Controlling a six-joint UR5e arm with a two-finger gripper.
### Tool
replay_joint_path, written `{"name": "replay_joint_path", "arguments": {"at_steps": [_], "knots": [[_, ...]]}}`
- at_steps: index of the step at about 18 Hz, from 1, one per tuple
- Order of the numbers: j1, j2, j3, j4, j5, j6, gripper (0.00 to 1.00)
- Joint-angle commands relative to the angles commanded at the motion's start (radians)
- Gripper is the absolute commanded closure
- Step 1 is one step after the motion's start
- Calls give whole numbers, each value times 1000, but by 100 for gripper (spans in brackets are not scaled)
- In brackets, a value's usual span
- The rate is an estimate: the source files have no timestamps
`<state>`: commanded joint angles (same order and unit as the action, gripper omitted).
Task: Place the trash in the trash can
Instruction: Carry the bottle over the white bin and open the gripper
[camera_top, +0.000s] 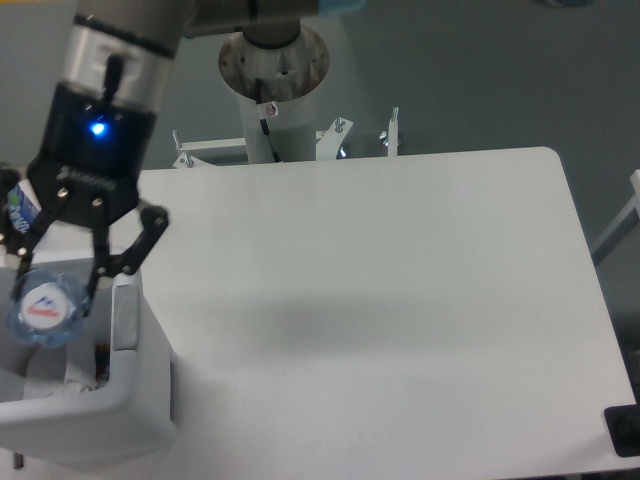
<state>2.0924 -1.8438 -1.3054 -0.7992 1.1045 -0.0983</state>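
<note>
Your hand (52, 290) is hanging over the open top of the bin (135, 400) at the left edge of the table (380, 300), fingers clamped on the crushed bottle (42, 310). The bottle is pointing cap-first toward the camera, so you are mostly seeing the white cap with its small red and blue mark and a bit of clear, crumpled body around it. It is sitting above the bin's opening, inside the line of the thick right rim, not resting on anything.

Down inside the bin, white crumpled paper (50, 375) is showing below the bottle; I am reading that as the first piece already dropped in, though only part of it is visible.

Step in hand, as I judge it: the carry of the second piece. The carry is still under way and the bottle looks clear of the rim.

Next move is calling for little: finish the carry, then spread the fingers and let it fall straight. Watch that the bottle body, hidden behind the cap, is not overhanging the near or left wall, which I cannot check from here.

A second bottle with a blue label (14, 205) is peeking out behind the hand at the far left; leave that one alone.
</note>
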Motion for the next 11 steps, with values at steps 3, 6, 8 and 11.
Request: {"name": "replay_joint_path", "arguments": {"at_steps": [3,6,8,11], "knots": [[-25,-11,-26,-2,0,23,44],[-26,-5,-64,-2,2,25,39],[-25,-11,-61,-2,9,25,1],[-22,-2,-67,-3,11,16,0]]}}
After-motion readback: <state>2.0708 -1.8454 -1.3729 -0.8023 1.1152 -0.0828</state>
